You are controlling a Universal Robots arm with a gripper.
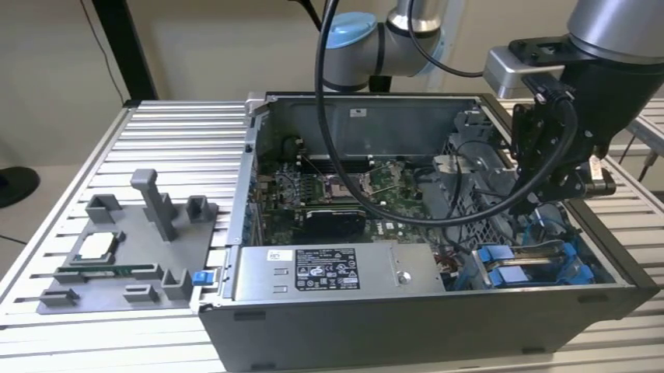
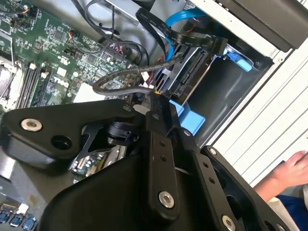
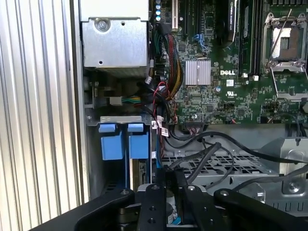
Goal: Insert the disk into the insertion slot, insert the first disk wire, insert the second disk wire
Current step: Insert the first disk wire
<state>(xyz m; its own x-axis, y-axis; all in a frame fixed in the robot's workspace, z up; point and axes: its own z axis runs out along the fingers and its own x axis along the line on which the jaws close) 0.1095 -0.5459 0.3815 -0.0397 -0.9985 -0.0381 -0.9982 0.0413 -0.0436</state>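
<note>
My gripper point(image 1: 552, 190) hangs inside the open computer case, over its drive corner at the exterior view's right. In the second wrist view its black fingers point(image 2: 159, 120) are closed on the plug end of a dark braided disk wire point(image 2: 120, 89). Just beyond the fingertips stands the disk point(image 2: 192, 72), on edge, its connector side facing the gripper. The disk sits in the insertion slot point(image 1: 524, 264), where blue plastic carrier tabs point(image 3: 115, 144) show. A blue flat cable point(image 2: 175, 19) and a black cable arch over the disk.
The motherboard point(image 3: 216, 77) lies beside the bay, with loose cables point(image 3: 166, 82) between them. The grey power-supply box point(image 1: 322, 272) fills the case's front. A grey fixture tray point(image 1: 114, 249) sits on the slatted table. A person's hand point(image 2: 293, 168) rests outside the case wall.
</note>
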